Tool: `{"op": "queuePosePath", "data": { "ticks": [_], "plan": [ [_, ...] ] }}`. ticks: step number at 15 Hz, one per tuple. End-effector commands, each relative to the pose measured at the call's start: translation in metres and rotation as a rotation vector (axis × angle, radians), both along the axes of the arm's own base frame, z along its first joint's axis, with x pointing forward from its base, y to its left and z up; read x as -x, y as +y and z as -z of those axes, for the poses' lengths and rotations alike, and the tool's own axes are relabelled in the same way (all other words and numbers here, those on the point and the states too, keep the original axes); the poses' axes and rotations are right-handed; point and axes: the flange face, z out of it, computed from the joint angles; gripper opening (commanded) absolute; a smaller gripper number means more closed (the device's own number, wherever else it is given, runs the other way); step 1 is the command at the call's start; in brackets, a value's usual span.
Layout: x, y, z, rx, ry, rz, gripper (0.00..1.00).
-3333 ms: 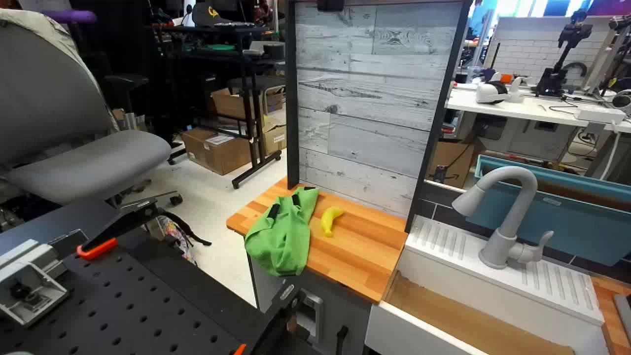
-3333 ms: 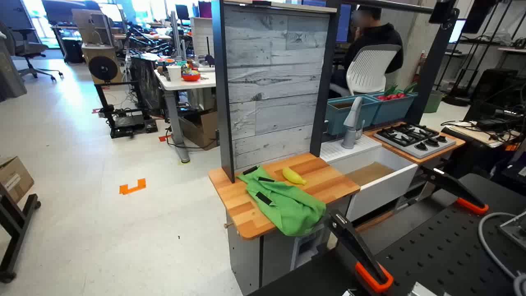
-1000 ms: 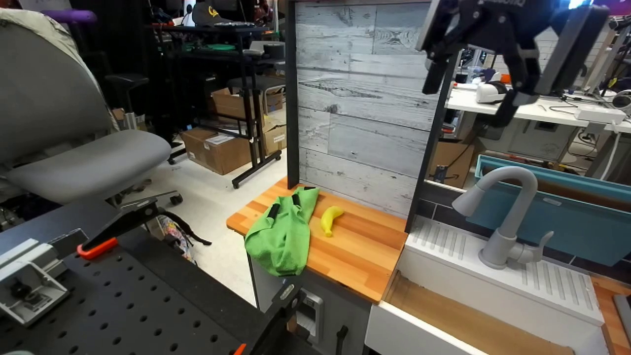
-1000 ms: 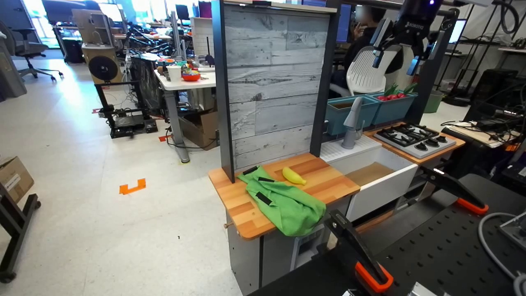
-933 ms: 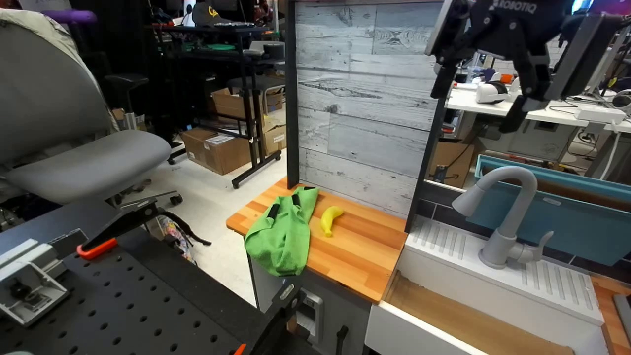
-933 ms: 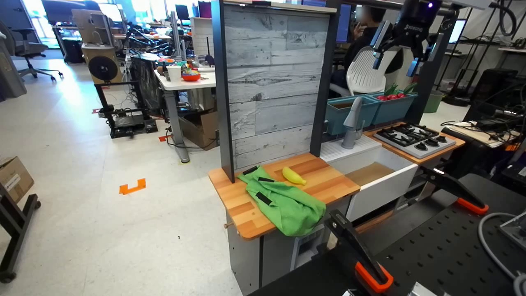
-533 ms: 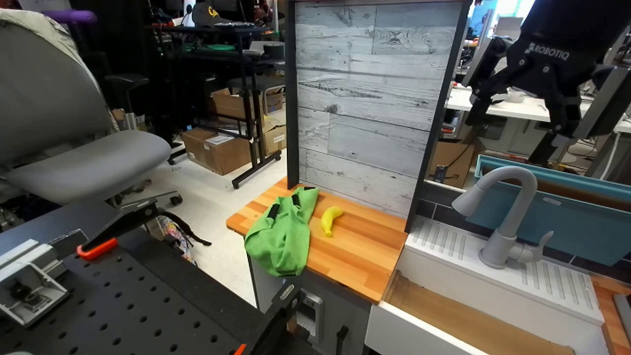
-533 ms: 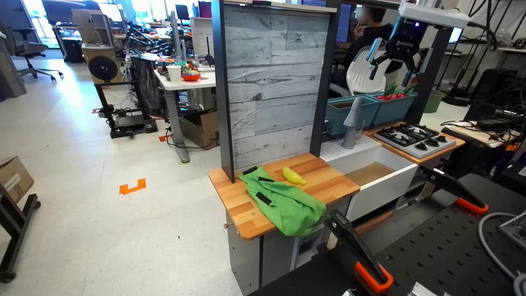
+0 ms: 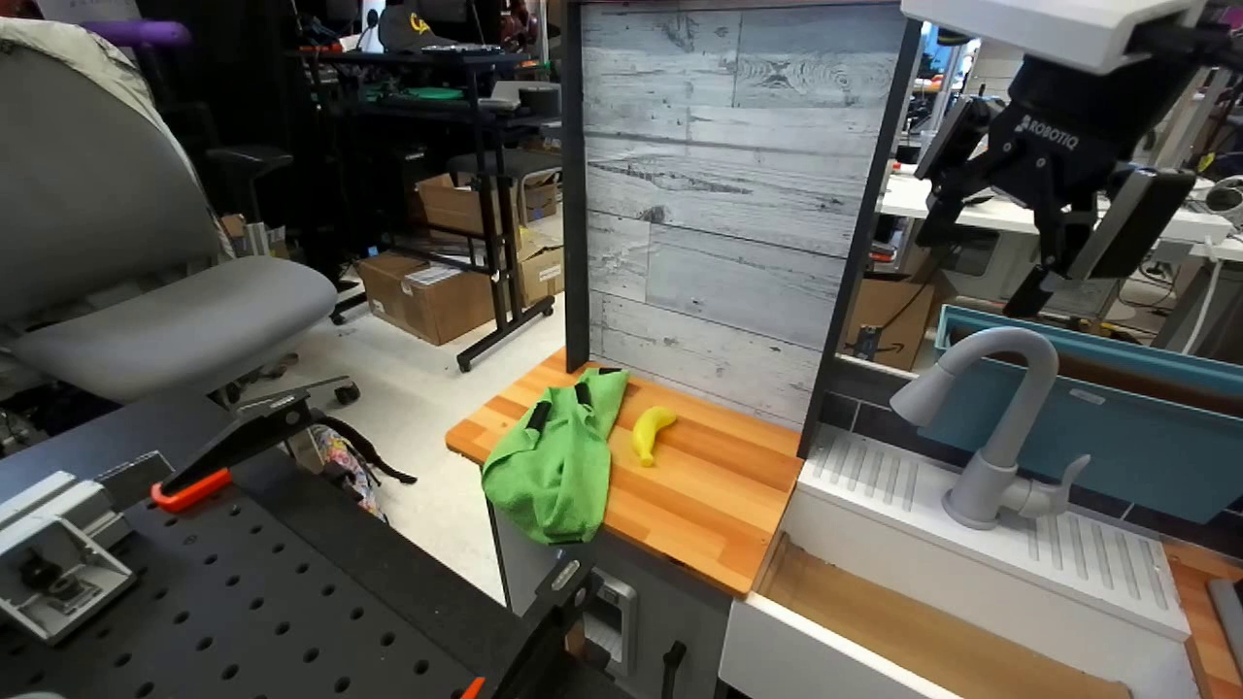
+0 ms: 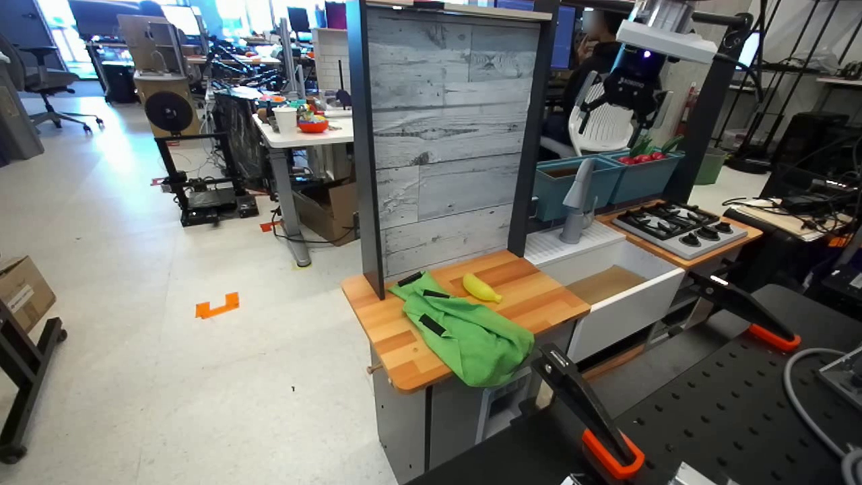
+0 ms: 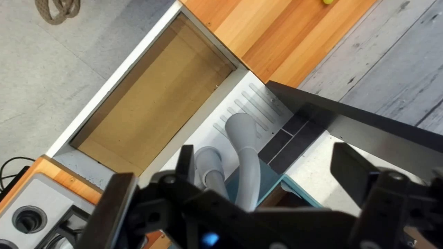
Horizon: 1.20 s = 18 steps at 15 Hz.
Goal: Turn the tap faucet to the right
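The light grey tap faucet [image 9: 1029,408] stands on the white ledge behind the sink, its spout arched with the head pointing left; a small lever is at its base. It also shows in an exterior view [image 10: 578,195] and in the wrist view [image 11: 247,166], where the spout lies between the fingers but below them. My gripper [image 9: 981,264] is open and empty, above and behind the faucet, apart from it. It also shows in an exterior view [image 10: 611,129] and in the wrist view [image 11: 263,159]. The lever is mostly hidden in the wrist view.
A white sink [image 9: 825,652] lies in front of the faucet. Teal planters [image 9: 1117,437] stand behind it. A tall grey wood panel [image 9: 738,214] rises beside it. A stove top [image 10: 680,229] is at the other side. A green cloth [image 9: 558,466] and yellow banana [image 9: 649,435] lie on the wooden counter.
The arm, out of view 3.3 s ago, has come in from the top and lowered over the faucet area. In the last half second it shifted left in both exterior views. The faucet has not moved.
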Motion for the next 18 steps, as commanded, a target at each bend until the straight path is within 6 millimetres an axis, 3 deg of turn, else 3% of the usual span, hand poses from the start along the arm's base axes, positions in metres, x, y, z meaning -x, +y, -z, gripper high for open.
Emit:
{"op": "queuePosePath", "data": {
  "ticks": [1,7,16,17,18],
  "plan": [
    [-0.023,0.006,0.007,-0.052,-0.011,0.054,1.00],
    [-0.040,0.007,0.028,0.004,-0.037,0.129,1.00],
    [-0.038,-0.006,0.070,0.103,-0.028,0.199,1.00],
    [-0.038,-0.006,0.073,0.115,-0.027,0.195,0.75],
    [-0.038,-0.006,0.076,0.124,-0.021,0.193,0.72]
  ]
}}
